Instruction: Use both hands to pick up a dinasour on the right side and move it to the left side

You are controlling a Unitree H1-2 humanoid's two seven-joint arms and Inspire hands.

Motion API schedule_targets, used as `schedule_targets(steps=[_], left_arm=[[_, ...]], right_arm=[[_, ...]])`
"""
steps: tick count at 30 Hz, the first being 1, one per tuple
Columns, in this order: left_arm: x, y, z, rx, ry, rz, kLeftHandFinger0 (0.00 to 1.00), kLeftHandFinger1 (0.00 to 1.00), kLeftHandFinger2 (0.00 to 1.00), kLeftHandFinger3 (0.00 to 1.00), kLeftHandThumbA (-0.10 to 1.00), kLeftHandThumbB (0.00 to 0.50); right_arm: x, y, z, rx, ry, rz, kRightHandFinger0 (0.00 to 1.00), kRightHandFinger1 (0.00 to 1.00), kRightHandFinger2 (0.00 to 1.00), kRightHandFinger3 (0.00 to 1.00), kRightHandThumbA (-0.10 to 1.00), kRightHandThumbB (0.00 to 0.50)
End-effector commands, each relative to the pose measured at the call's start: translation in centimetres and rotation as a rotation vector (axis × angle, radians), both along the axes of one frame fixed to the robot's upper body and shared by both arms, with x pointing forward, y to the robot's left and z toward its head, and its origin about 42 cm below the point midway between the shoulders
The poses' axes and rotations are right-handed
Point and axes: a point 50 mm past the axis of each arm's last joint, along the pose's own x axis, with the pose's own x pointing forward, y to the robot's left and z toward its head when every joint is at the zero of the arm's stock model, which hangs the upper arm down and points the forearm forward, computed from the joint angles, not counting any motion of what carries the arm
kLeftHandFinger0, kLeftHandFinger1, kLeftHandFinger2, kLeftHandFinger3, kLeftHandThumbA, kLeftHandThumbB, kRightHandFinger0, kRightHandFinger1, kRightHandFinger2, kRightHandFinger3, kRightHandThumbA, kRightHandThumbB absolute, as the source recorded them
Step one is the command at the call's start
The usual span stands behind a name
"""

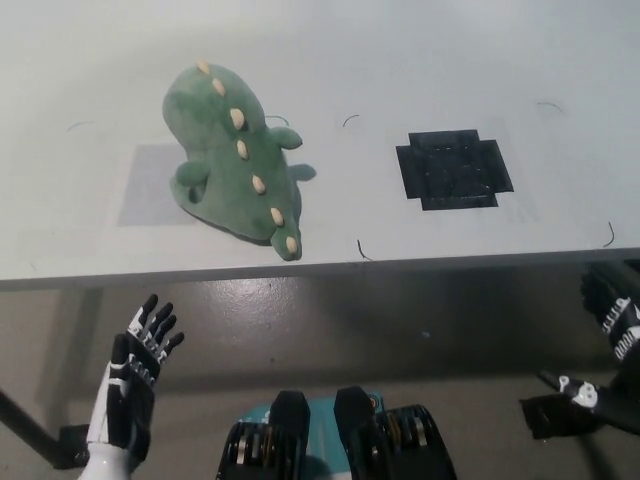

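Note:
A green plush dinosaur (234, 165) with cream spikes lies on the white table (420, 60), partly over a pale grey square patch (150, 185) at the left. My white left hand (135, 385) hangs open below the table's front edge, at the lower left, well clear of the toy. At the lower right edge of the picture my black right hand (612, 312) is also below the table edge, fingers apart and holding nothing. Neither hand touches the dinosaur.
A black cross-shaped mat (455, 168) lies on the table to the right of the dinosaur. The table's front edge (330, 268) runs across the middle of the view, with grey floor below it.

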Motion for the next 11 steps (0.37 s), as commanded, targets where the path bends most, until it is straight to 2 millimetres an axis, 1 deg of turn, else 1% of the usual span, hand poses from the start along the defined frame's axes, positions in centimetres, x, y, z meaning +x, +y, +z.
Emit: schedule_targets(steps=[1, 2, 3, 4, 6, 7, 11], left_arm=[[-0.4, -0.9, 0.2, -0.014, -0.076, 0.007, 1.00, 1.00, 1.00, 1.00, 1.00, 0.302], [-0.5, -1.0, 0.2, -0.019, -0.075, 0.005, 1.00, 1.00, 1.00, 1.00, 1.00, 0.302], [-0.4, -1.5, 0.1, -0.030, -0.079, 0.000, 1.00, 1.00, 1.00, 1.00, 1.00, 0.285], [-0.4, -1.6, 0.1, -0.044, -0.078, -0.001, 1.00, 1.00, 1.00, 1.00, 1.00, 0.278], [-0.3, -1.7, 0.0, -0.043, -0.084, -0.003, 1.00, 1.00, 1.00, 1.00, 1.00, 0.266], [-0.2, -1.7, 0.1, -0.045, -0.084, -0.004, 1.00, 1.00, 1.00, 1.00, 1.00, 0.248], [-0.2, -1.8, 0.0, -0.051, -0.073, -0.001, 1.00, 1.00, 1.00, 1.00, 1.00, 0.254]], right_arm=[[-1.0, -0.9, 1.7, 0.002, -0.104, 0.009, 1.00, 1.00, 1.00, 1.00, 1.00, 0.117], [-1.2, -1.0, 1.6, 0.004, -0.101, 0.007, 1.00, 1.00, 1.00, 1.00, 1.00, 0.116], [-1.7, -1.5, 1.5, 0.006, -0.102, 0.002, 1.00, 1.00, 1.00, 1.00, 1.00, 0.085], [-1.9, -1.7, 1.4, 0.009, -0.099, -0.001, 1.00, 1.00, 1.00, 1.00, 1.00, 0.078], [-2.1, -1.9, 1.2, 0.015, -0.094, -0.005, 1.00, 1.00, 1.00, 1.00, 1.00, 0.080], [-2.1, -2.0, 1.2, 0.018, -0.095, -0.009, 1.00, 1.00, 1.00, 1.00, 1.00, 0.073], [-2.4, -2.4, 1.0, 0.038, -0.083, -0.026, 1.00, 1.00, 1.00, 1.00, 1.00, 0.086]])
